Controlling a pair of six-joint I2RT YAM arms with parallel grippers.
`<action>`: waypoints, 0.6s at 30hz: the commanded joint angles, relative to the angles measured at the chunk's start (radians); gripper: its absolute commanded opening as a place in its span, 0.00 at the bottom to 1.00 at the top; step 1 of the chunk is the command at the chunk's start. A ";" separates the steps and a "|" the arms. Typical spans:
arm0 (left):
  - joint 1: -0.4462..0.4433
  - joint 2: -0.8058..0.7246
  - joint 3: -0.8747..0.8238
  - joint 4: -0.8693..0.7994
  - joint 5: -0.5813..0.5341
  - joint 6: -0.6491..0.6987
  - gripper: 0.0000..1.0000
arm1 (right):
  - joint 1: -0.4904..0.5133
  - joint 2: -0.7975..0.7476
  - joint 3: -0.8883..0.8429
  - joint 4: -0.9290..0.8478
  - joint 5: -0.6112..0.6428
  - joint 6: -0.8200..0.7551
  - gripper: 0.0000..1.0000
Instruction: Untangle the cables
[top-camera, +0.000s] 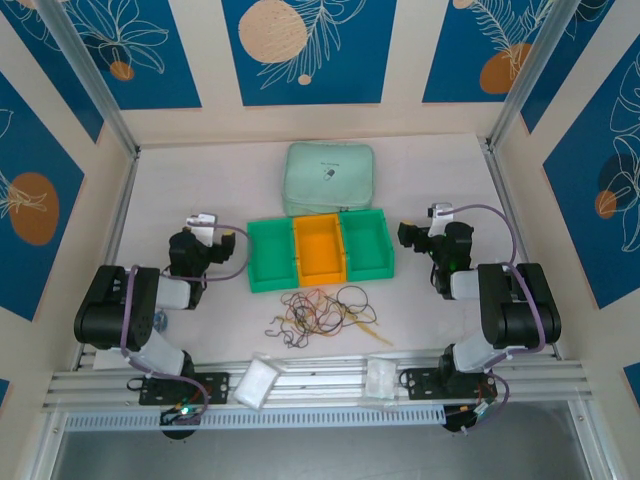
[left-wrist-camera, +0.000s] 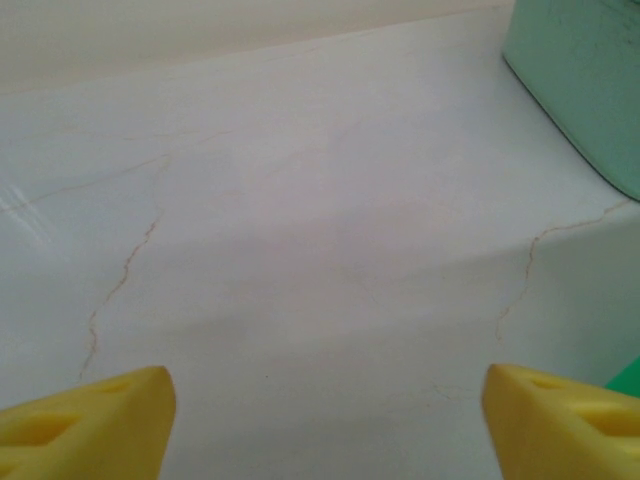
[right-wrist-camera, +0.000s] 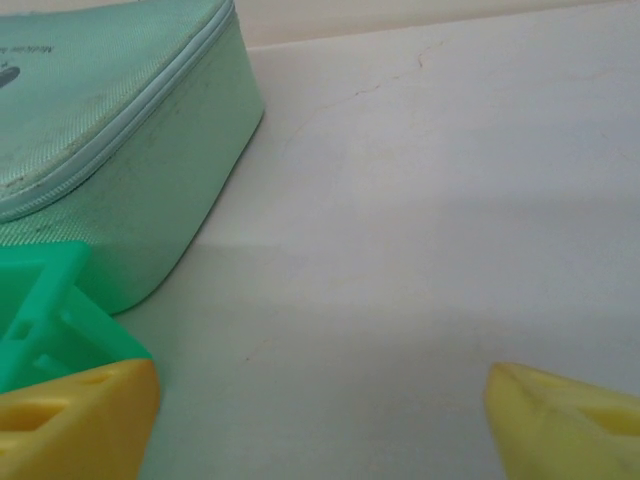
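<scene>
Both grippers are just hanging wide open, nothing in either one. The left gripper (left-wrist-camera: 325, 425) has its yellow fingertips (left-wrist-camera: 85, 420) spread far apart over bare white table (left-wrist-camera: 300, 200). The right gripper (right-wrist-camera: 320, 425) is the same deal, jaws spread and empty, sitting next to the corner of a green bin (right-wrist-camera: 50, 310) and the mint zip pouch (right-wrist-camera: 120, 150). There's some print and a little logo on top of the pouch, but it's too small and cut off to read. The cables (top-camera: 320, 312) are a loose tangle of yellow, reddish-brown and black loops on the table just in front of the orange bin (top-camera: 318, 252), between the two arms. The pile runs wider left-to-right than deep, with one yellow strand trailing off toward the near right.
</scene>
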 joint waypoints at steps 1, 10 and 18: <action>0.016 -0.013 0.027 -0.020 -0.011 -0.026 0.74 | -0.005 -0.032 0.052 -0.083 -0.036 -0.008 0.81; 0.003 -0.389 0.120 -0.438 0.019 -0.060 0.63 | 0.011 -0.319 0.279 -0.756 -0.194 0.089 0.61; -0.057 -0.641 0.262 -0.864 0.244 -0.185 0.61 | 0.274 -0.419 0.493 -1.326 -0.267 0.132 0.57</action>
